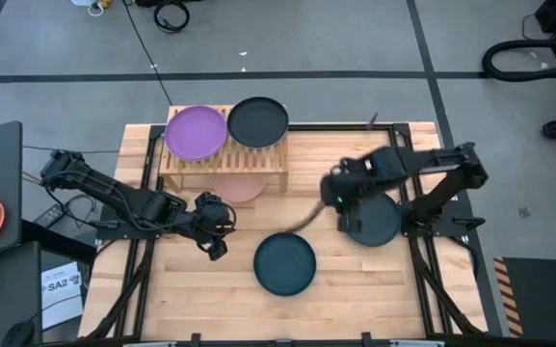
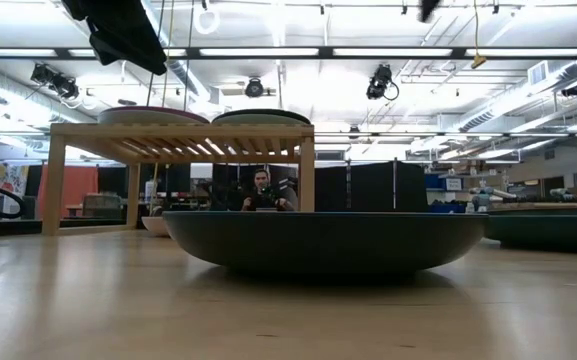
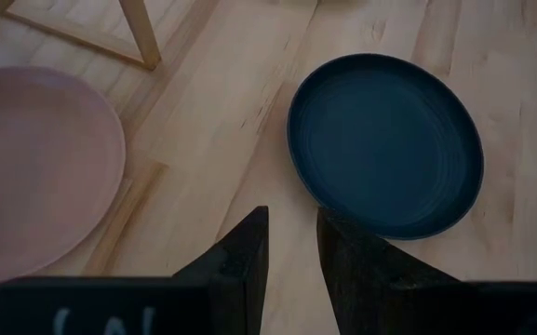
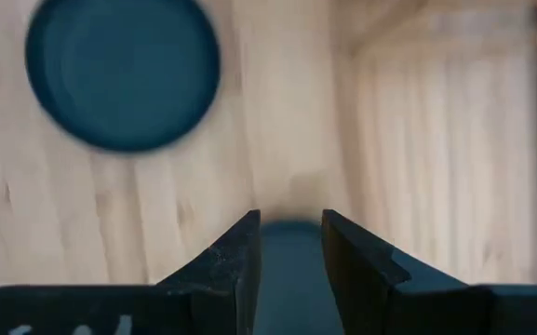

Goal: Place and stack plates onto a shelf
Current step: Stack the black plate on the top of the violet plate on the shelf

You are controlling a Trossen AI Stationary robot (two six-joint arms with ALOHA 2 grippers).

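Nearest the low camera sat a dark teal plate (image 2: 323,240), lying flat on the wooden tabletop (image 1: 355,289) toward its near edge and roughly midway between the two arms. Just to its left hovered the left gripper (image 1: 215,246), its fingers (image 3: 240,265) parted by a narrow gap and grasping nothing, pointed toward that plate's rim. On the right side, the right gripper (image 1: 340,193) hung above a second dark plate (image 1: 374,220) resting close to that arm's base; its fingers (image 4: 226,270) likewise stood slightly apart and empty, with the plate's edge showing between them (the arm looked smeared with motion in the overhead view). At the far side stood the small wooden shelf (image 1: 225,164), already carrying a purple plate (image 1: 197,131) on the left of its slatted top and a black plate (image 1: 257,121) on the right. A pink plate (image 3: 31,172) lay on the tabletop, partly tucked under the shelf's near edge. The job therefore seemed partway done, with the step in hand being the approach to the next pickup. That move would call for one gripper to drop to a plate's rim, pinch it firmly, lift it clear, and carry it over to stack on one already shelved.
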